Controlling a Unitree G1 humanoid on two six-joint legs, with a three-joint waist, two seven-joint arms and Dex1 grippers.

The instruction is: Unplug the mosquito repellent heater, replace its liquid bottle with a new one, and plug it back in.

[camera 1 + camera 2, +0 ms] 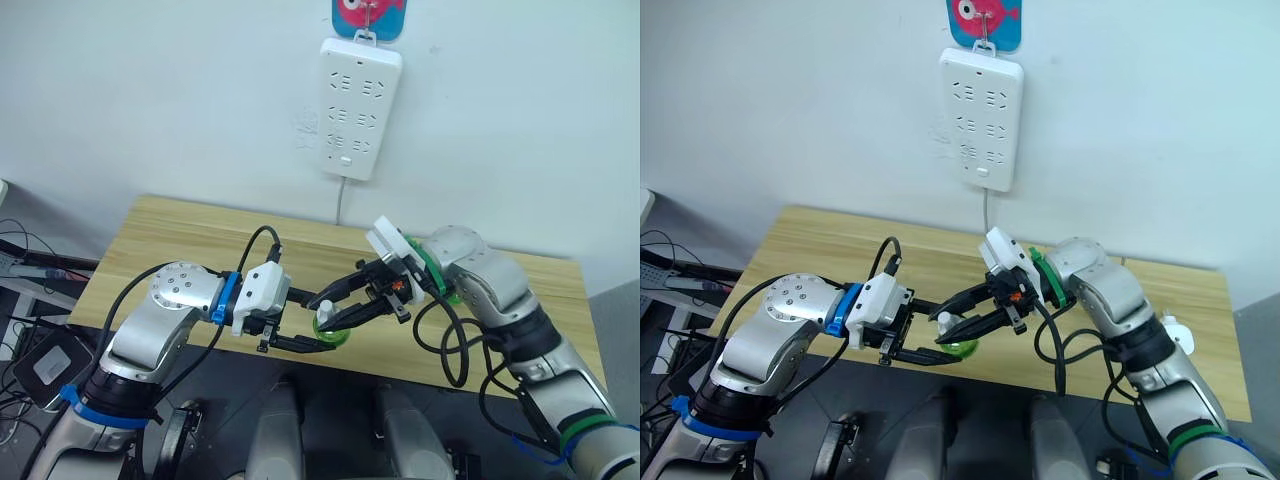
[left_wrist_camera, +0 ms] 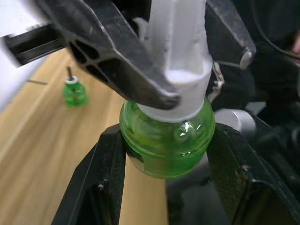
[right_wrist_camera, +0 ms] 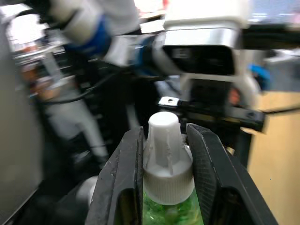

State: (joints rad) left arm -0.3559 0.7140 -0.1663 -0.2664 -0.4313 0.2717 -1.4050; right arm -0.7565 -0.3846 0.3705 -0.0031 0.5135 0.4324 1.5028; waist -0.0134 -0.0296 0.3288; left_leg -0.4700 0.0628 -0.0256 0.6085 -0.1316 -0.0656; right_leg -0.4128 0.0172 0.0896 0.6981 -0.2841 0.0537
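Bottle [image 2: 165,145] uncapping in hand
Left gripper [image 1: 322,335] pinches its body, right gripper [image 3: 164,159] its cap [image 3: 165,152]; you release the cap next

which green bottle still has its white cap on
The green bottle held between both grippers, left gripper on its body and right gripper on its white cap. The other green bottle, standing on the table, shows a bare dark wick.

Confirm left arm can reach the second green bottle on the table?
Probably not yet: the left end effector grips the capped green bottle, right end effector on its cap. The second green bottle stands unobstructed.
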